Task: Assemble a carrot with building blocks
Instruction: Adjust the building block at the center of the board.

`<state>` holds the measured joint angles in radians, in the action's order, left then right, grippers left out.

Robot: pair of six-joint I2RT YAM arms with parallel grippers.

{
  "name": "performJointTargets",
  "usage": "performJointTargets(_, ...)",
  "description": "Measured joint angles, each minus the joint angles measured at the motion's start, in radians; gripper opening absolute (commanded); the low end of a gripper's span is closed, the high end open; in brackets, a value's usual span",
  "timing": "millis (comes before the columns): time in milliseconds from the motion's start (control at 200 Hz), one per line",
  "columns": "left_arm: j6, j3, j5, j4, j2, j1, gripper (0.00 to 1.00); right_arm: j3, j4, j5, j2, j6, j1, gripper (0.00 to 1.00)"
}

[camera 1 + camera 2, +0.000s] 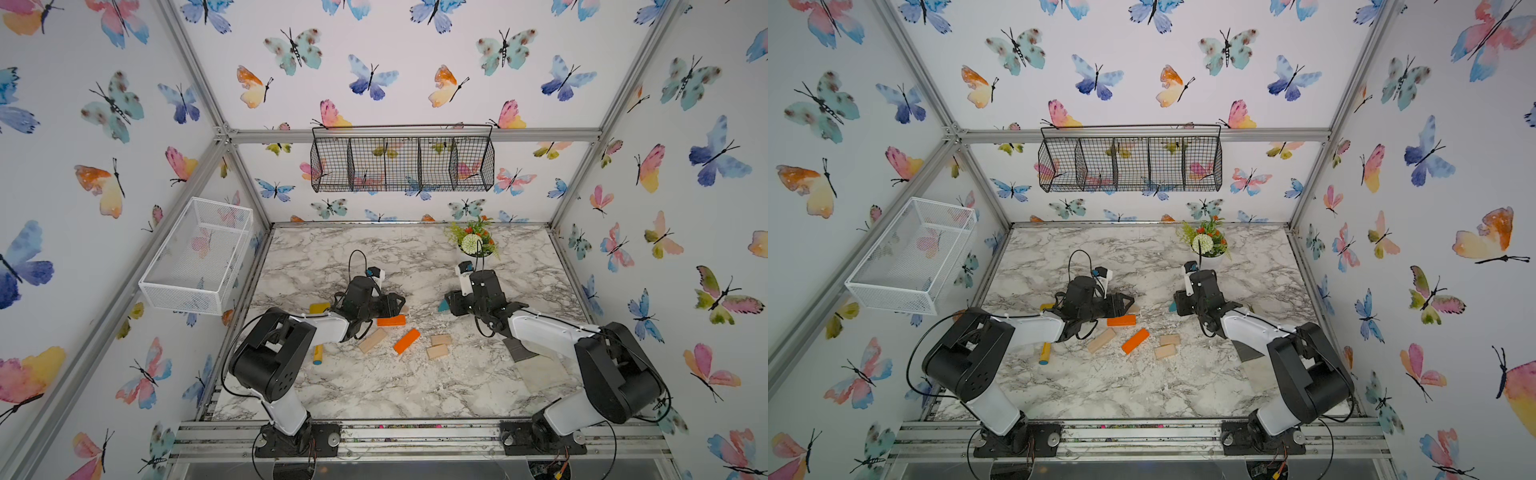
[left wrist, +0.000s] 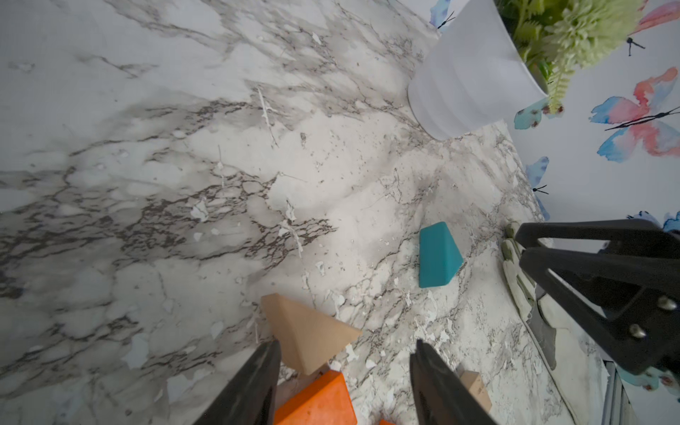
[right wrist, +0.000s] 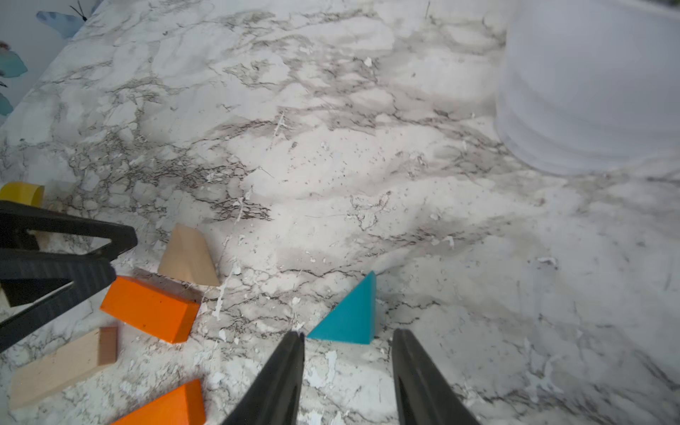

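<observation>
Left hand [image 2: 346, 346] open, empty, at tan triangle [image 2: 309, 335]; right hand [image 3: 348, 332] likewise, teal triangle [image 3: 349, 312].

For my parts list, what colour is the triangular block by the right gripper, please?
Teal triangular block; clearest in right wrist view.

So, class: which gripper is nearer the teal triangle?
Right. The right gripper sits just short of the teal triangle, open jaws pointing at it. The left gripper is farther off, beside the tan triangle.
</observation>
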<state>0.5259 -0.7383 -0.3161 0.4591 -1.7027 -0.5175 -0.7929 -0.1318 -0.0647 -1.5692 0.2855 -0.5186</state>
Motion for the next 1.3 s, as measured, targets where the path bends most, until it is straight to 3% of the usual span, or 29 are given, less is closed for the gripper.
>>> performJointTargets(596, -0.030, -0.055, 0.030, -0.130, -0.032, -0.015, 0.63, -0.037, 0.037, -0.160, -0.179, 0.021, 0.062, 0.49)
performJointTargets(881, -0.029, -0.071, 0.011, -0.130, -0.050, -0.015, 0.60, -0.074, 0.015, -0.239, -0.217, 0.008, 0.064, 0.45)
performJointTargets(991, -0.028, -0.071, -0.005, -0.128, -0.054, -0.015, 0.56, -0.086, 0.014, -0.270, -0.220, 0.000, 0.064, 0.39)
performJointTargets(1301, -0.027, -0.071, -0.023, -0.127, -0.079, -0.015, 0.55, -0.086, -0.017, -0.329, -0.231, 0.002, 0.064, 0.39)
